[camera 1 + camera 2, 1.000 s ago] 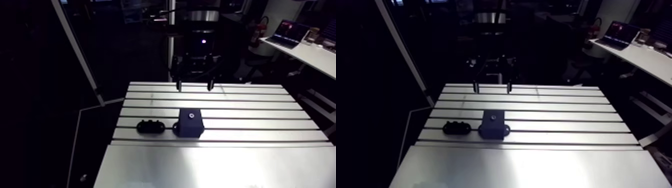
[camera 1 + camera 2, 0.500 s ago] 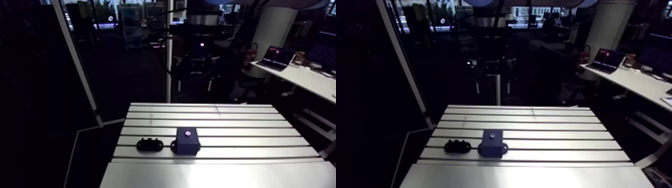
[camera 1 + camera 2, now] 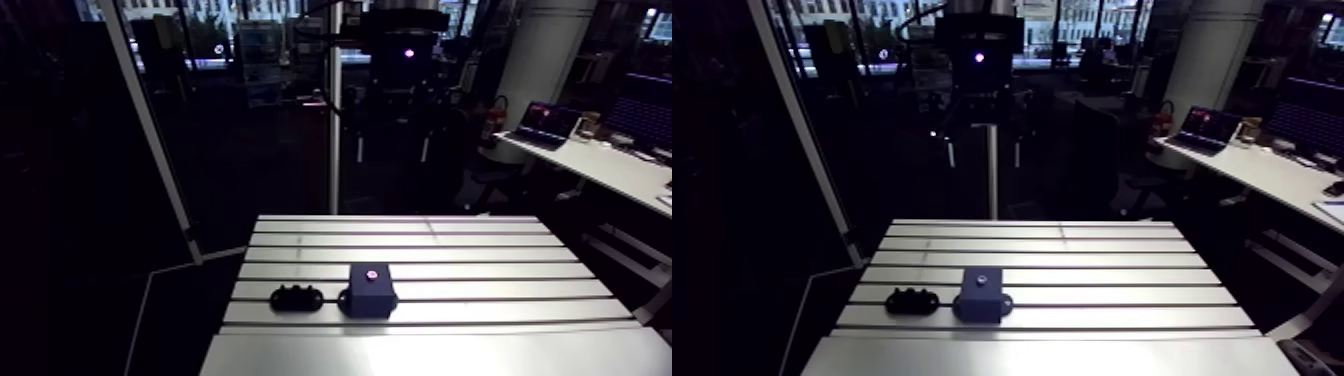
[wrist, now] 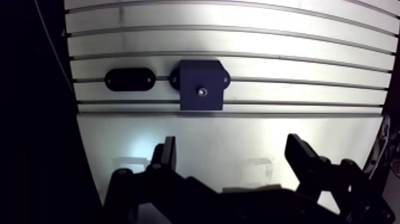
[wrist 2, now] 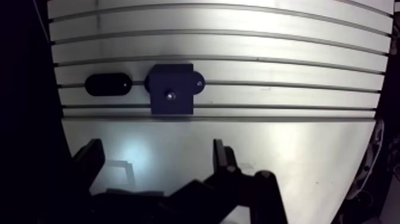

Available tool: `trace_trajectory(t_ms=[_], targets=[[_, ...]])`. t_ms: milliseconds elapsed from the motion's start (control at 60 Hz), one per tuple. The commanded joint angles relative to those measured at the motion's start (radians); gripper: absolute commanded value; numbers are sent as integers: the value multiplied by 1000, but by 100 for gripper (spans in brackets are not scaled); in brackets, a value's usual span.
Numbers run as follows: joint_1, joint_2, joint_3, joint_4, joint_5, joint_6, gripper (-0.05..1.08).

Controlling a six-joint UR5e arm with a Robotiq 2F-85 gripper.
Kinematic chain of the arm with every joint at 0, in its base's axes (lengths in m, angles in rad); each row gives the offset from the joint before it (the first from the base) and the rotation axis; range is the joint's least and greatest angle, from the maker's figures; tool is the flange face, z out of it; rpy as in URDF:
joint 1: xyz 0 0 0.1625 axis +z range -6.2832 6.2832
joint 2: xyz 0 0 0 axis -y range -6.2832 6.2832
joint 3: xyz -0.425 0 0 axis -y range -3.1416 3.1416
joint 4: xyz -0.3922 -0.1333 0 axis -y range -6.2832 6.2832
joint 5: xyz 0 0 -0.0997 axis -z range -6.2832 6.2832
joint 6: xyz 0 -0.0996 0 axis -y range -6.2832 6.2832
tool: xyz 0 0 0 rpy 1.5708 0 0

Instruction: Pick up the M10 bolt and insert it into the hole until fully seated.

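The slotted aluminium desk [image 4: 268,36] fills the wrist view, its smooth unslotted strip lying under the hand and its grooved rows ahead. The black two-fingered hand [image 4: 231,142] hangs high above the desk, and in the arm view it sits well above the far edge; its fingers [image 4: 165,156] stand wide apart with only bare desk showing between them. Ahead of the hand, roughly in line with the gap between the fingers, a dark blue boxy block [image 4: 201,84] stands across the nearest slots. Just beside the block, on its left, lies a black oval part [image 4: 128,78], close to the block and on the same slot row. A small shiny round spot [image 4: 202,92] sits in the middle of the block's top face; it looks like the head of the M10 bolt down in the hole, though it is too small to be sure.
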Motion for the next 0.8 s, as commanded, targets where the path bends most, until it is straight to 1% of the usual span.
trace_trajectory(t_ms=[17,133,583,800], targets=[[0,0,-75,70,-1,-2,1],[0,-2,-90,74,-1,-2,1],[2,-2,-75,70,-1,-2,1],[3,3,-69,65,3,1,1]])
